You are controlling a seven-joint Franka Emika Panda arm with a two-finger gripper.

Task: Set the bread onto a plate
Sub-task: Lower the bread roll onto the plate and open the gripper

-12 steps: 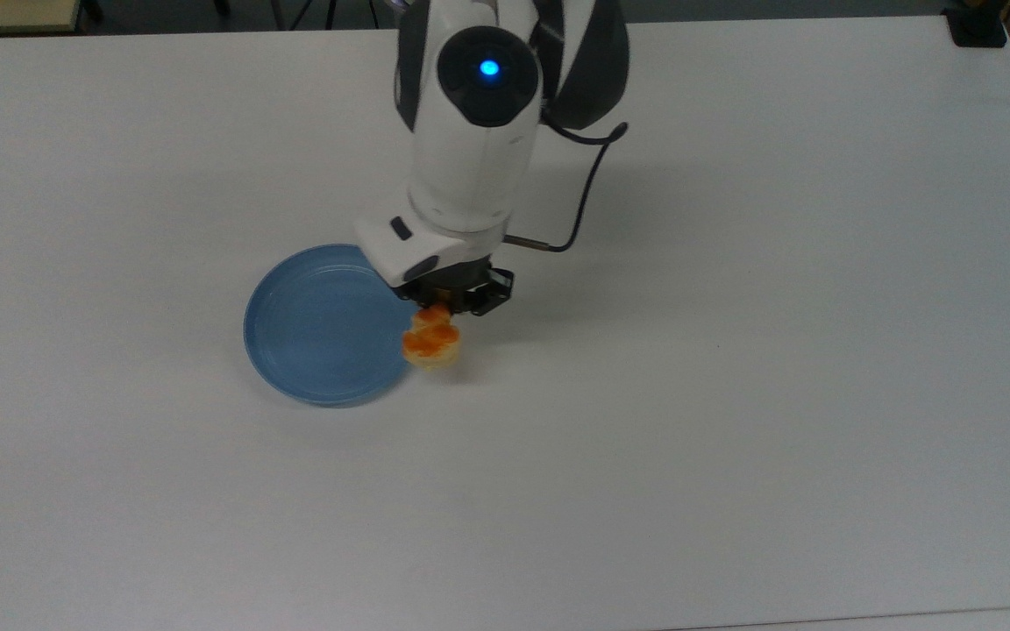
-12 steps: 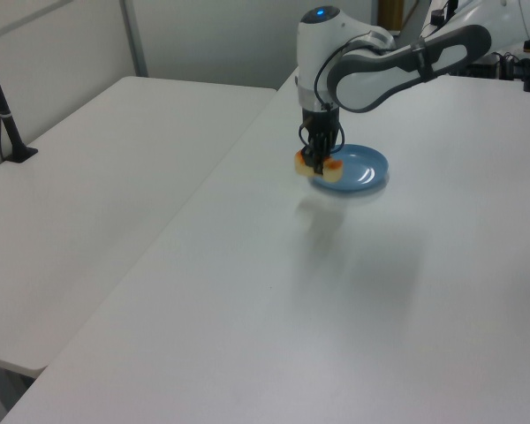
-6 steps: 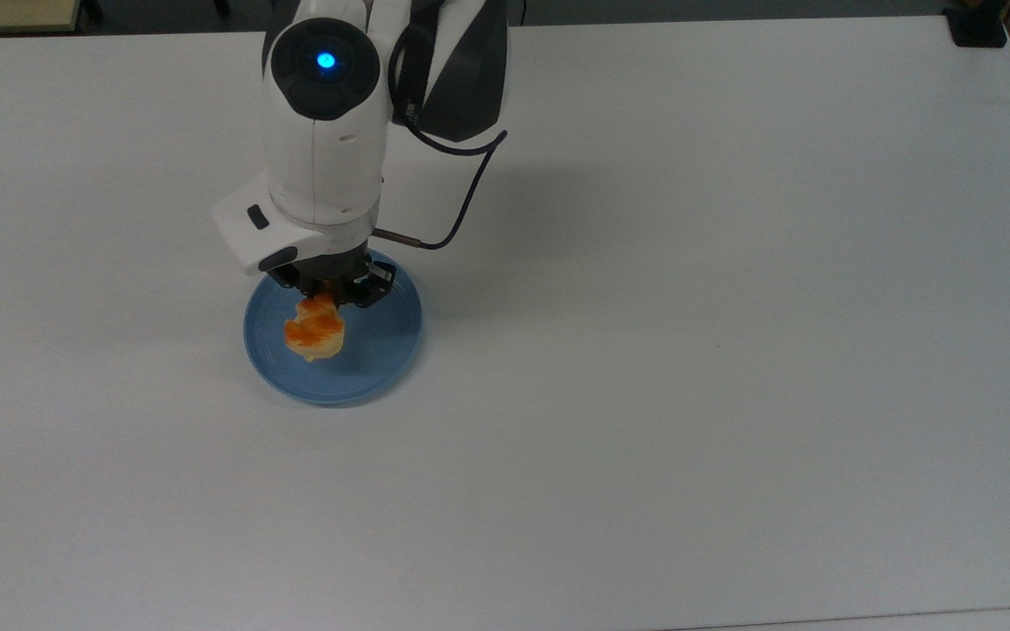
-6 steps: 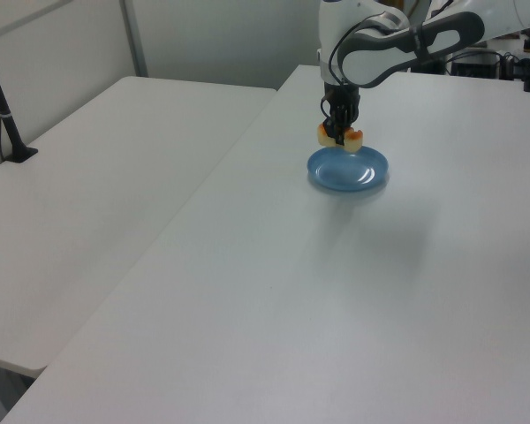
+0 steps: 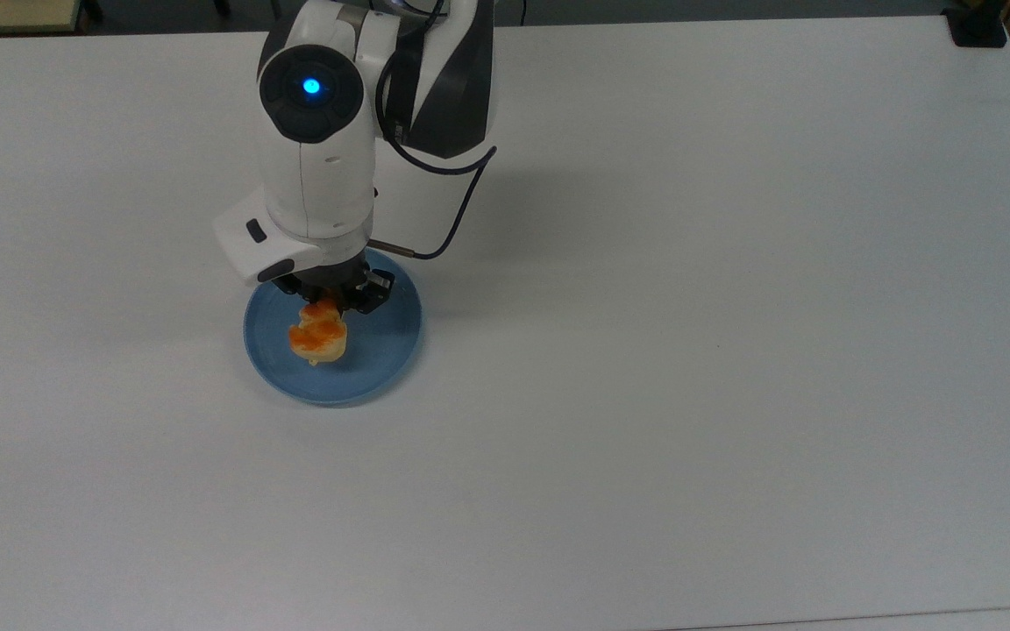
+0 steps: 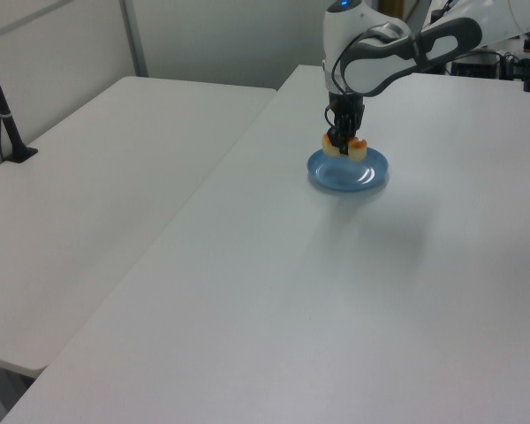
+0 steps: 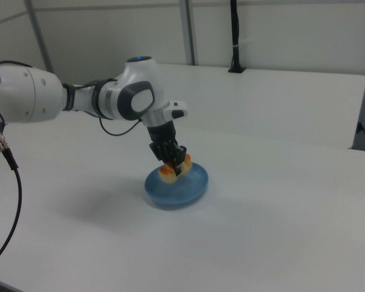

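1 gripper point(image 5: 327, 303) is clamped across the middle of the bread point(image 5: 318, 333), which hangs just beneath it over the plate point(image 5: 382, 364) on the table point(image 5: 733, 350); the bread looks light, stiff and glossy-topped, so a hold on its pale flat sides seems surest.

Bright even light, soft shadows, slight blur

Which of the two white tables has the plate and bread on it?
The nearer, larger table, under the arm. On it sits the plate, with the bread above it in the gripper. The adjoining table is bare.
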